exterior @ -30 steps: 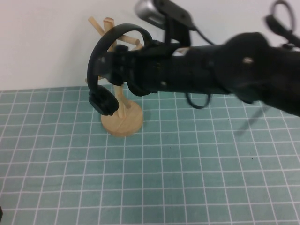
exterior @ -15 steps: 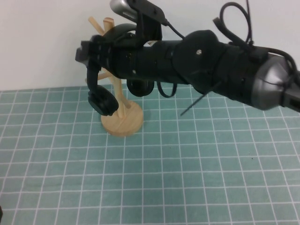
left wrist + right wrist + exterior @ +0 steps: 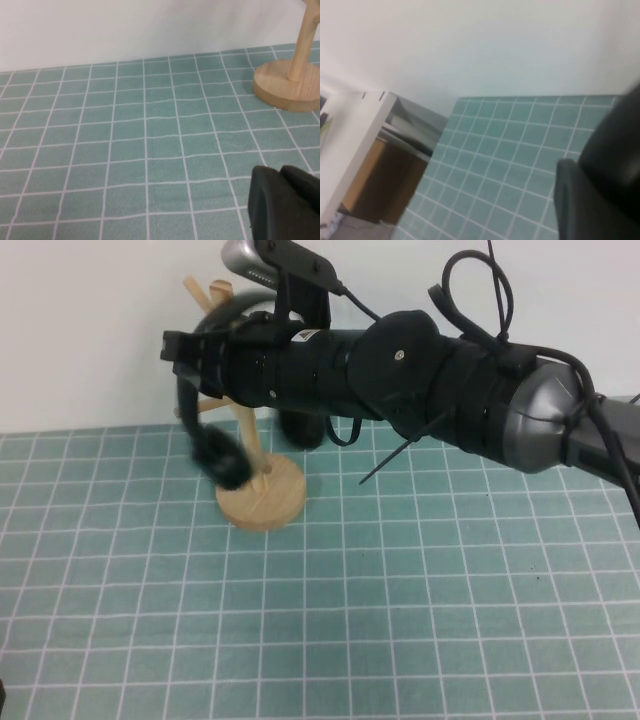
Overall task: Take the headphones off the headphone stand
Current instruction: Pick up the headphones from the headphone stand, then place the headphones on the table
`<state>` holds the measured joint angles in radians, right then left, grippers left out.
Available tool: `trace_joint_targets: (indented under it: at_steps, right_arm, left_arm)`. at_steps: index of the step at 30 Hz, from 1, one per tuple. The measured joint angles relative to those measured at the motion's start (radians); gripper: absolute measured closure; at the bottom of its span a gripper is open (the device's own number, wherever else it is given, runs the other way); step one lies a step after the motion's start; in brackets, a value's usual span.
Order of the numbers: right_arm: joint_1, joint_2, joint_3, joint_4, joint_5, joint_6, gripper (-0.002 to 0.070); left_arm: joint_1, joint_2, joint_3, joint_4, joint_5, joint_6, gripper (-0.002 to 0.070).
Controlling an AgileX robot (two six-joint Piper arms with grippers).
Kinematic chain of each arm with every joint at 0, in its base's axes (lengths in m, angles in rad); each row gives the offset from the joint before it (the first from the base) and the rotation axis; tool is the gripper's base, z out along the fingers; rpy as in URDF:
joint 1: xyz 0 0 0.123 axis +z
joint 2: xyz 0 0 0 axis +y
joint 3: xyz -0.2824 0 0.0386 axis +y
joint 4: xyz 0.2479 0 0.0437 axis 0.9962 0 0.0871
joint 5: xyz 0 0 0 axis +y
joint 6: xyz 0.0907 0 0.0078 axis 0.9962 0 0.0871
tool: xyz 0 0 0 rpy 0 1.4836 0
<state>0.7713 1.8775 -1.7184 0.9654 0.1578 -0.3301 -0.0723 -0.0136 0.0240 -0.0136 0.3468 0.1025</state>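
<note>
the headphones (image 3: 215, 455) hang on the stand (image 3: 262, 495) near the table's far edge, headband arching up, cups down. right gripper (image 3: 180, 348) reaches the headband's top; grip hidden. left gripper (image 3: 280, 202) sits low; cannot tell.
</note>
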Motion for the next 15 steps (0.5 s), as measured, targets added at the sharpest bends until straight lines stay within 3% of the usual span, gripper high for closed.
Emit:
trace_joint_targets:
  at_steps: [9, 15]
  right_arm:
    - [0.0, -0.084, 0.002, -0.069, 0.098, 0.021, 0.0676]
    - [0.0, -0.177, 0.002, -0.429, 0.285, 0.316, 0.0676]
  left_arm:
    - [0.0, 0.0, 0.0, 0.0, 0.0, 0.0, 0.0675]
    - [0.0, 0.0, 0.0, 0.0, 0.0, 0.0, 0.0675]
